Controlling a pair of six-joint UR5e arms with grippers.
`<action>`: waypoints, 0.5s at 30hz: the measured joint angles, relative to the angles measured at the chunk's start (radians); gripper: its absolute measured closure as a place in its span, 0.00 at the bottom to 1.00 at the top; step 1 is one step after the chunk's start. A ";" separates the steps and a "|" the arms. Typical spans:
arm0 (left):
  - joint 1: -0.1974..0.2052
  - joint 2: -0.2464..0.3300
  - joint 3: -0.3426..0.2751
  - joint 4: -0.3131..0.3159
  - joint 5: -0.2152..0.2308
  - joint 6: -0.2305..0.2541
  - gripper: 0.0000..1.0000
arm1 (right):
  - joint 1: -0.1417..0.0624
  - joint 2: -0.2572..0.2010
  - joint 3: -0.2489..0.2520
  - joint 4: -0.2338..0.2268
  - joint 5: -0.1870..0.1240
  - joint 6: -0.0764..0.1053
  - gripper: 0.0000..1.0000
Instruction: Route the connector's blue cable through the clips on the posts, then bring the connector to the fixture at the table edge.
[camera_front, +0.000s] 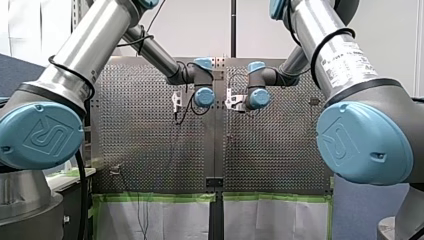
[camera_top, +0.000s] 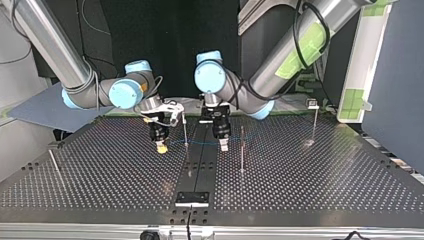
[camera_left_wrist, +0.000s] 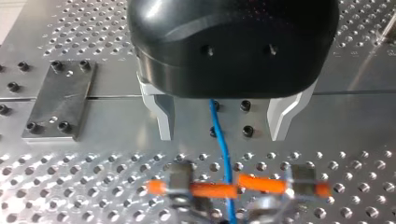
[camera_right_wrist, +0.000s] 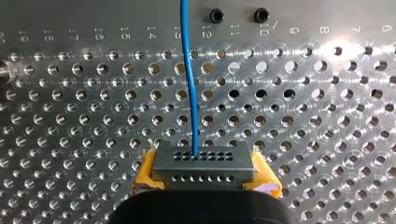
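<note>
Right wrist view | your right gripper was clamped on the connector, the blue cable running ahead from it | your left gripper stood with jaws apart, the cable between them | the cable was routed through a clip on a post; the fixture was well apart from the connector, so part of the task looked still to do.

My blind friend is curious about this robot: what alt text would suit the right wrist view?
A grey connector sits clamped between the yellow pads of my right gripper. Its blue cable runs ahead over the perforated table.
</note>
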 joint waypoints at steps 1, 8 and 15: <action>0.001 -0.002 0.001 -0.001 0.003 0.000 0.02 | 0.000 0.000 0.000 0.000 0.000 0.000 1.00; 0.009 -0.008 0.006 -0.006 0.011 0.001 0.02 | 0.003 0.000 0.000 0.000 0.000 0.000 1.00; 0.013 -0.008 0.006 -0.001 0.002 0.012 0.02 | 0.003 0.000 0.000 0.003 0.000 0.000 1.00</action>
